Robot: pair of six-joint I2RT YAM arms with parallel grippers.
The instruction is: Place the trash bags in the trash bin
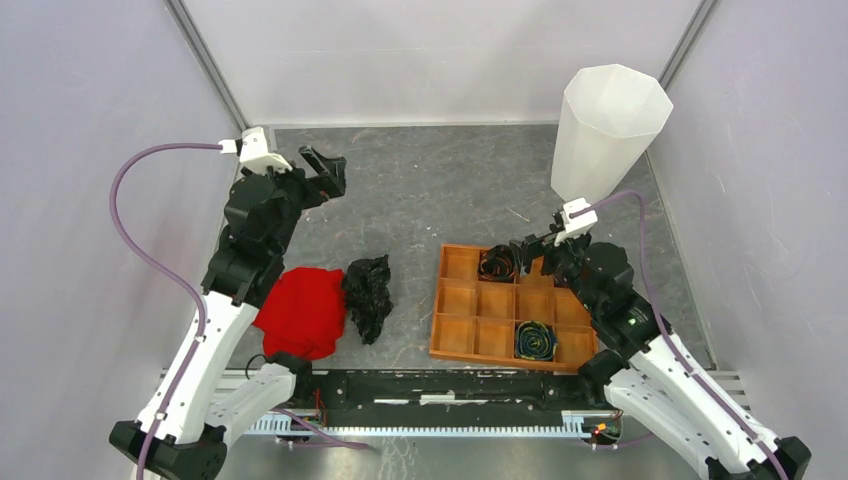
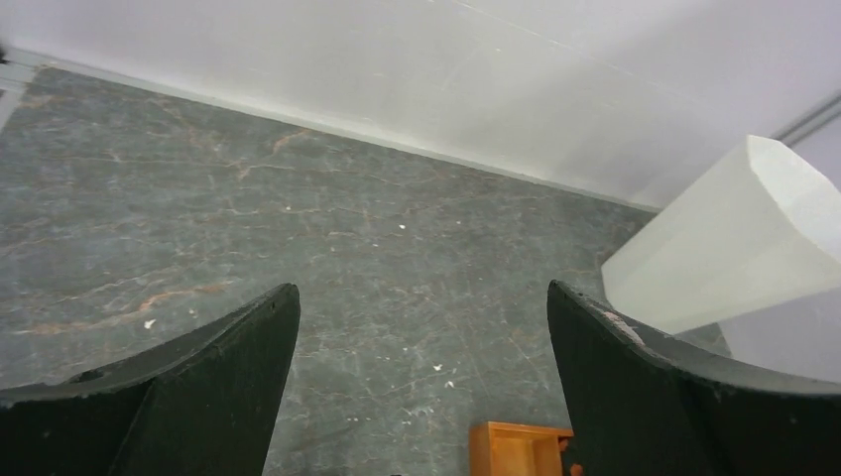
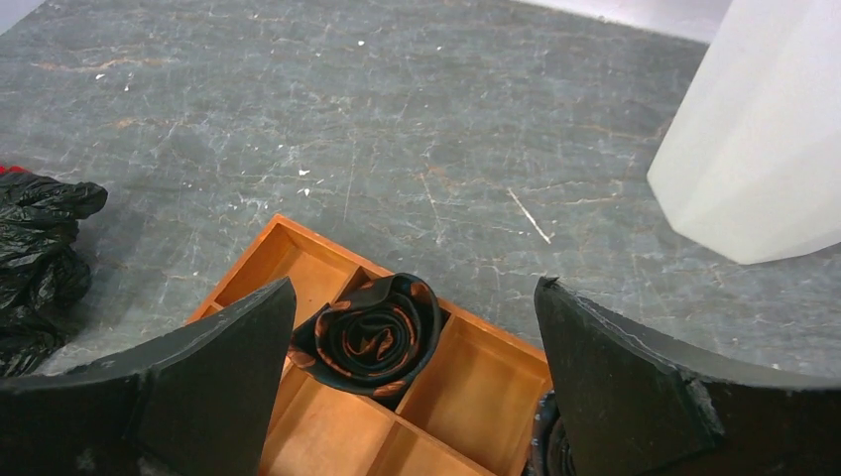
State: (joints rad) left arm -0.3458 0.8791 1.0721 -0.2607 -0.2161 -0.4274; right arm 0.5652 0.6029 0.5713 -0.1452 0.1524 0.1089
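from above, the left claw (image 1: 325,172) hangs over bare table (image 1: 430,180) with its jaws spread wide, holding nothing and touching nothing. the trash bag (image 1: 368,297) lies crumpled well back from it, toward the arm bases, its edge touching the red cloth (image 1: 303,312). the right claw (image 1: 515,255) is over the far row of the tray (image 1: 478,300), close to a dark rolled strip (image 1: 497,263) in one compartment. its jaws are hard to read here. the trash bin (image 1: 605,140) stands upright beyond this claw, slightly to its right, well apart from the bag.

in the left wrist view, the left claw (image 2: 421,297) gapes fully, only grey table between the fingers. the trash bin (image 2: 734,248) is ahead and to its right, and a corner of the tray (image 2: 516,446) shows just under the gap.

in the right wrist view, the right claw (image 3: 414,288) is also wide and empty. the rolled strip (image 3: 377,332) sits in its tray (image 3: 298,258) compartment below the gap, untouched. the trash bag (image 3: 40,258) is off to the claw's left on the table, and the trash bin (image 3: 764,149) is ahead to the right.
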